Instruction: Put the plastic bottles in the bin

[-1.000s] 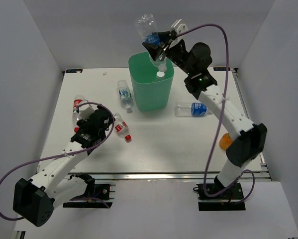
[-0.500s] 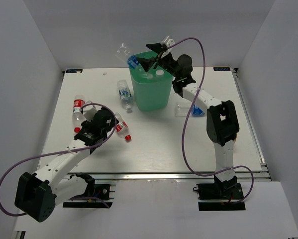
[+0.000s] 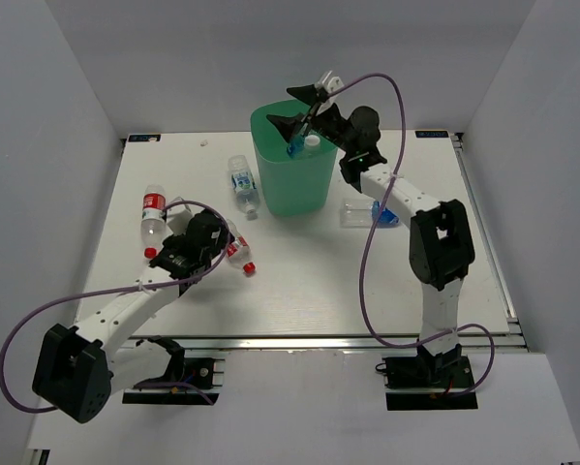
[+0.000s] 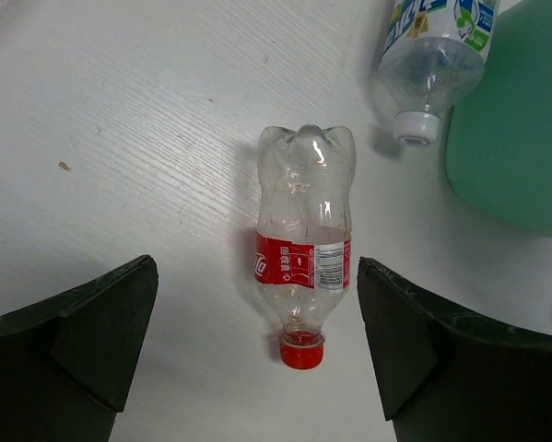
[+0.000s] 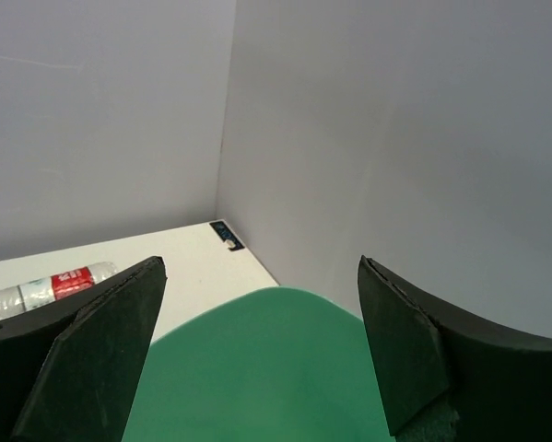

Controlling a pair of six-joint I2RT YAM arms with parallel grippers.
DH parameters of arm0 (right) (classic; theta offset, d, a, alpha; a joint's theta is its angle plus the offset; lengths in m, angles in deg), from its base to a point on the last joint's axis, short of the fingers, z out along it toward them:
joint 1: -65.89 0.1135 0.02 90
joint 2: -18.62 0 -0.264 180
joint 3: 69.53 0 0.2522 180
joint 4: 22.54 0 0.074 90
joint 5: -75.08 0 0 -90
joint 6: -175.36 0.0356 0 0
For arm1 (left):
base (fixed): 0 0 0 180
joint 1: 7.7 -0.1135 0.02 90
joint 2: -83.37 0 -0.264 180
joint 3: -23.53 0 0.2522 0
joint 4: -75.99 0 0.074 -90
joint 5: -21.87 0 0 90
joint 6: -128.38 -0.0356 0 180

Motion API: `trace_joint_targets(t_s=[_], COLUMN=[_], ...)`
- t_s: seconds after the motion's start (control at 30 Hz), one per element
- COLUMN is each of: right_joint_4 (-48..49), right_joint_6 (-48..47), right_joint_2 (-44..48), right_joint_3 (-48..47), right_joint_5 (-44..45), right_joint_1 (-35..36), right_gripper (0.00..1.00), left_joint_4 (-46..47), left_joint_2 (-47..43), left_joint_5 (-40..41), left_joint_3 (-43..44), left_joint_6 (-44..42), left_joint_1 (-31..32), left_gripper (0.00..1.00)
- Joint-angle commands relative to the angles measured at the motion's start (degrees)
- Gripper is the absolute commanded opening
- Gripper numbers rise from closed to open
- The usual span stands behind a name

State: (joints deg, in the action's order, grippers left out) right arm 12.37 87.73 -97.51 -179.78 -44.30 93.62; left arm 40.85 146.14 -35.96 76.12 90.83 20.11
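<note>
The right gripper (image 3: 305, 114) is held over the mouth of the bin (image 3: 291, 194). Its jaws are spread wide and nothing is carried between them. Just beneath it, inside the rim, a blue-labelled bottle (image 3: 295, 147) is made out, so the drop on this side is judged complete.

The left gripper (image 4: 255, 269) is likewise opened wide and is poised low over a red-capped bottle (image 4: 305, 230). That bottle lies flat on the tabletop (image 4: 146, 120) between the two fingers, touched by neither, with its cap turned towards the wrist camera.

Three more bottles are seen lying on the tabletop:
- a second red-labelled bottle (image 3: 152, 208), near the left gripper on its outer side
- a bottle beside the bin (image 3: 242, 184), close to the bin's left wall
- a bottle right of the bin (image 3: 365, 212), partly hidden by the right arm

The step in hand is judged to be the left arm's pick-up of the red-capped bottle. A short descent is called for, so that the fingers straddle the labelled middle. A gentle closing is then needed, since the thin plastic is likely to give. A lift high enough to clear the tall rim should follow. The right arm would first need to be drawn away from the bin's mouth.
</note>
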Motion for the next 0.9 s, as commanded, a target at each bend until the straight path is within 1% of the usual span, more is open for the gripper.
trace_joint_targets(t_s=[0.0, 0.03, 0.1, 0.13, 0.17, 0.2, 0.27, 0.3, 0.33, 0.37, 0.4, 0.47, 0.5, 0.57, 0.63, 0.67, 0.7, 0.73, 0.77, 0.8, 0.83, 0.87], right_joint_4=[-3.55, -8.71, -11.39, -11.57, -11.57, -11.92, -16.56, -19.02, -21.13, -23.42, -23.87, -24.84, -24.93, -25.72, -28.70, -30.45, -33.86, -35.03, -35.74, -36.18, -36.79, -37.23], right_joint_6=[-1.32, -1.32, -1.58, -1.93, -2.02, -3.24, -4.83, -4.92, -4.40, -3.09, -2.90, -1.16, -0.62, 0.70, 1.32, 1.84, 2.46, 2.64, 2.90, 3.25, 3.43, 3.69], right_joint_2=[7.31, 8.72, 14.25, 16.79, 19.26, 24.50, 29.45, 33.83, 36.13, 40.68, 42.90, 49.47, 51.34, 55.90, 57.59, 58.56, 58.92, 59.01, 59.36, 59.36, 59.45, 59.45], right_joint_3=[-1.59, -1.77, 2.07, 4.88, 11.08, 14.10, 18.68, 22.10, 24.31, 26.77, 32.62, 38.28, 43.00, 46.37, 48.84, 48.94, 49.03, 49.11, 49.46, 49.73, 50.16, 50.26], right_joint_5=[2.03, 2.92, 6.60, 8.28, 10.03, 15.18, 21.01, 25.82, 28.22, 29.98, 32.53, 35.35, 37.19, 37.65, 37.38, 37.56, 38.26, 38.61, 39.83, 40.28, 40.37, 40.81], right_joint_1=[-0.48, -0.57, -0.92, -1.01, -1.09, -1.09, -1.44, -2.23, -2.67, -3.20, -4.25, -5.22, -5.40, -5.75, -5.93, -6.02, -6.10, -6.10, -6.28, -6.45, -6.54, -6.80], right_gripper=[0.89, 0.89, 0.89, 0.89, 0.89, 0.89, 0.89, 0.89, 0.89, 0.89, 0.89, 0.89, 0.89, 0.89, 0.89, 0.89, 0.89, 0.89, 0.89, 0.89, 0.89, 0.89], left_joint_4=[-0.15, 0.46, 2.21, 2.92, 3.71, 5.20, 6.53, 8.01, 8.72, 9.17, 9.26, 9.69, 10.13, 9.70, 9.52, 9.52, 9.61, 9.61, 9.26, 8.39, 7.60, 6.81], left_joint_2=[1.39, 1.92, 3.85, 4.82, 5.78, 6.92, 10.88, 12.20, 14.91, 16.33, 17.73, 21.51, 22.66, 25.81, 27.67, 29.24, 29.78, 30.22, 30.66, 30.58, 30.32, 29.79], left_joint_5=[-1.31, -2.44, -3.33, -4.29, -4.74, -5.35, -7.02, -7.55, -7.73, -7.90, -7.73, -6.94, -7.11, -7.11, -7.20, -7.20, -7.64, -7.81, -7.82, -7.73, -7.55, -7.21], left_joint_3=[0.98, 1.51, 1.86, 2.30, 2.56, 3.00, 4.40, 4.85, 5.29, 6.25, 6.87, 8.10, 8.63, 9.86, 11.00, 11.27, 11.79, 11.97, 12.15, 12.41, 13.11, 13.38], left_joint_6=[1.25, 1.26, 1.43, 1.43, 1.52, 1.52, 1.61, 1.52, 1.52, 1.52, 1.61, 1.70, 1.52, 1.26, 1.08, 1.08, 0.99, 0.90, 0.90, 0.73, 0.55, 0.03], left_joint_1=[-0.39, -0.39, -0.39, -0.39, -0.39, -0.39, -0.39, -0.39, -0.39, -0.39, -0.39, -0.48, -0.48, -0.57, -0.65, -0.83, -1.00, -1.09, -1.62, -1.88, -2.41, -2.67], left_gripper=[0.98, 0.98, 0.98, 0.98, 0.98, 0.98, 0.98, 0.98, 0.98, 0.98, 0.98, 0.98, 0.98, 0.98, 0.98, 0.96, 0.94, 0.91, 0.77, 0.68, 0.52, 0.39])
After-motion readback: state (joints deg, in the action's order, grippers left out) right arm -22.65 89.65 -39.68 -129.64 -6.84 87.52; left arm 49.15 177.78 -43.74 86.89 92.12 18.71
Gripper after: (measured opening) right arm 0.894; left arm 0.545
